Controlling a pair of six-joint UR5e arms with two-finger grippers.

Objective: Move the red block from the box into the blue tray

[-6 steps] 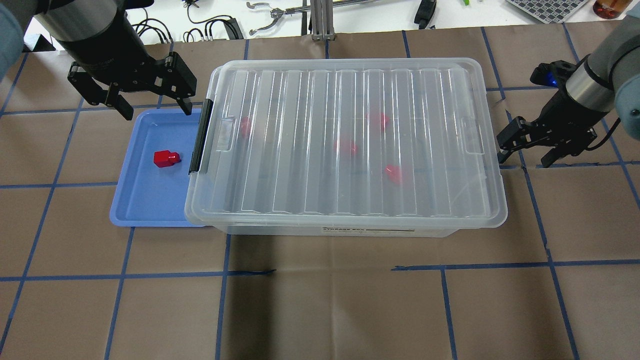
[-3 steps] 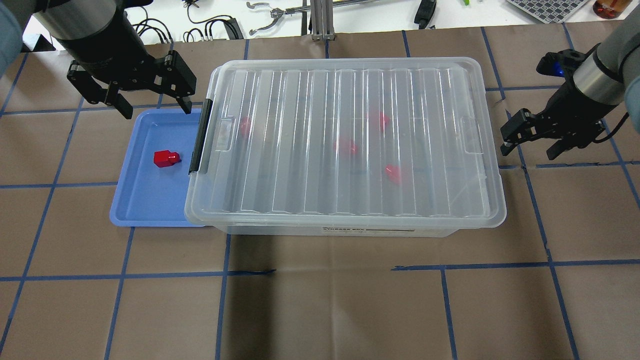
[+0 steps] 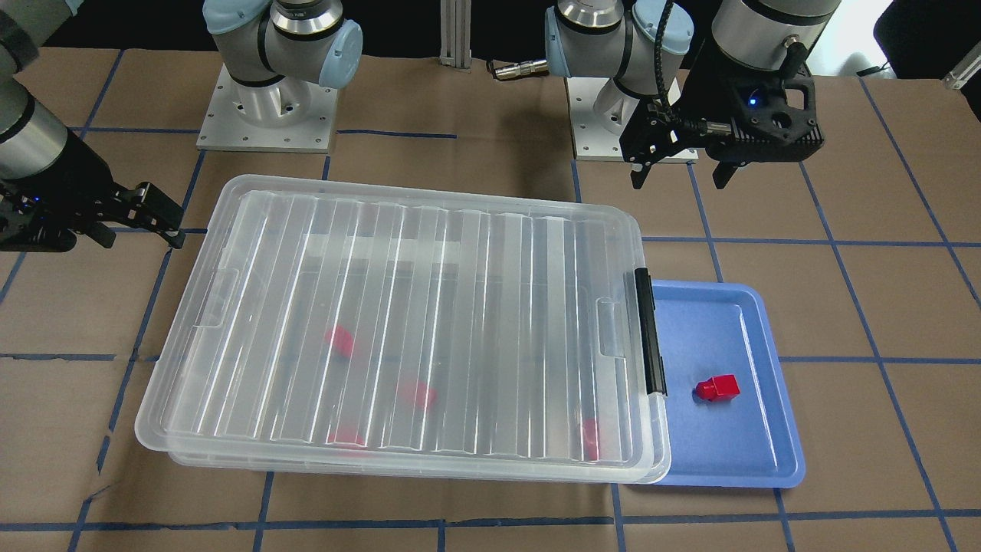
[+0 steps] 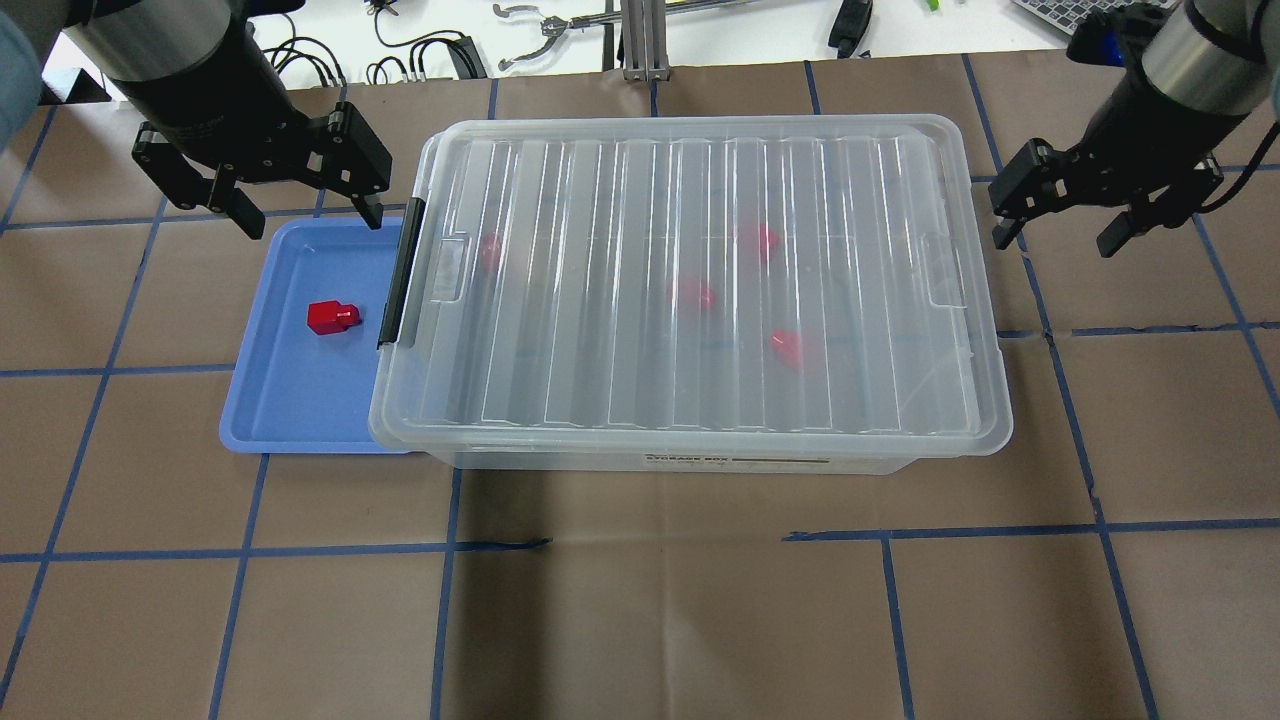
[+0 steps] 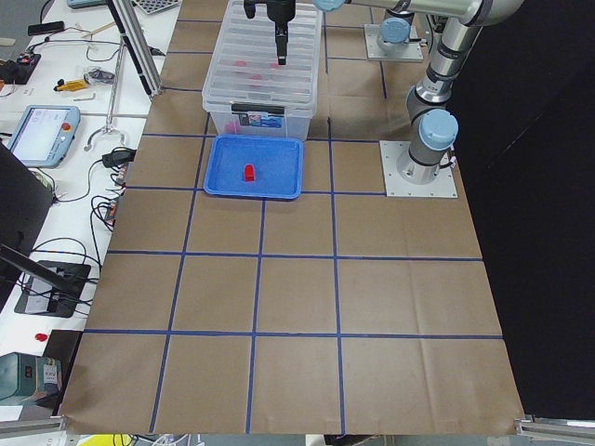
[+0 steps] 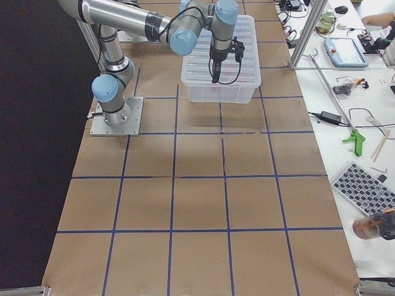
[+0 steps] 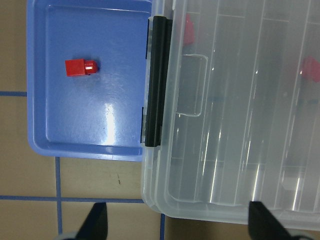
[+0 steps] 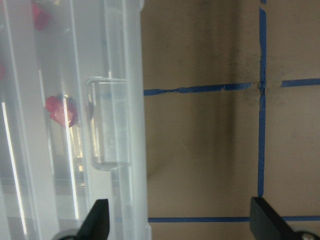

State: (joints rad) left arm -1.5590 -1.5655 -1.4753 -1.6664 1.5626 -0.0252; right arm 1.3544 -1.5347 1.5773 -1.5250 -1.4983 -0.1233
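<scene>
The red block [image 4: 330,317] lies on its side on the floor of the blue tray [image 4: 290,400], in the half nearer the box [image 4: 700,130], its stub pointing toward the black latch [image 4: 400,275] and not touching the rim. The tray sits just beside the box's latch end; seen from overhead, the lid's edge overlaps the tray's near side. The ribbed lid is on the box, and four more red blocks [image 4: 692,293] show through it as blurred shapes (their exact poses cannot be told).

The left gripper [image 4: 312,222] hangs above the tray's far edge, fingers spread wide with nothing between them. The right gripper [image 4: 1054,242] hovers over the brown-papered table [image 4: 640,600] just beside the box's other short end, near its far corner, its fingers likewise parted wide and empty.
</scene>
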